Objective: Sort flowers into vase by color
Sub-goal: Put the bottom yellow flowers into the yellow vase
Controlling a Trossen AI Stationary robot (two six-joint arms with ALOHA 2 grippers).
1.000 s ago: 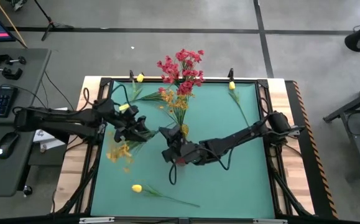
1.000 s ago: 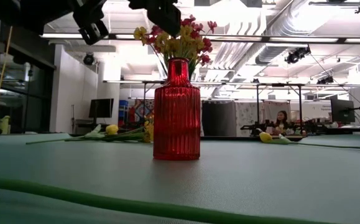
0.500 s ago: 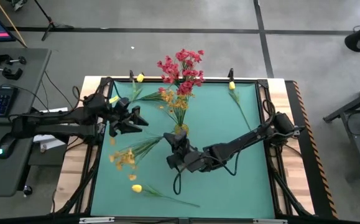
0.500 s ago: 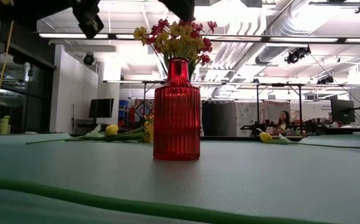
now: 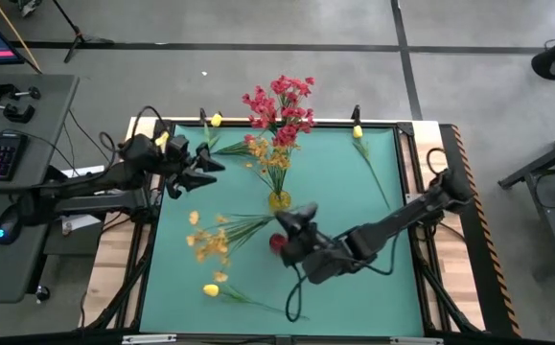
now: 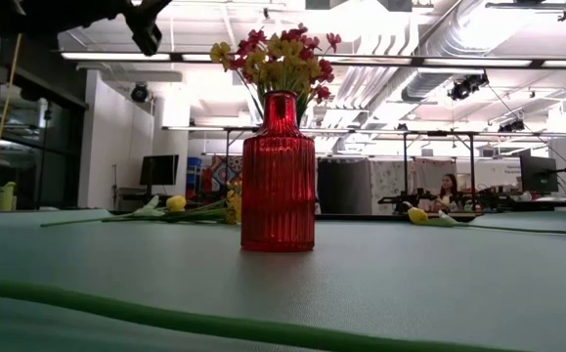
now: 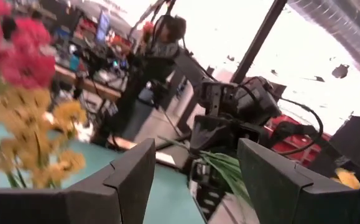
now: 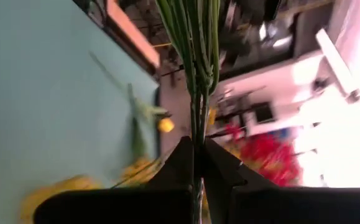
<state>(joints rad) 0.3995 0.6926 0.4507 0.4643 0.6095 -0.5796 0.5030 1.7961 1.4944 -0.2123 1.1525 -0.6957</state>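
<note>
The right wrist view shows the right tool (image 8: 195, 163) clamped shut on the green stems of an orange-yellow blossom bunch (image 5: 210, 241) trailing over the green table (image 5: 373, 278), while the left tool (image 5: 206, 165) hovers wide open and empty near the table's far-left corner.

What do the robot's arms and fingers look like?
Both arms are dark, almost black, built from long thin links with chunky joints. Black cables loop along the left arm and the right arm. Each ends in two flat, dark, blocky fingers. No markings show.
</note>
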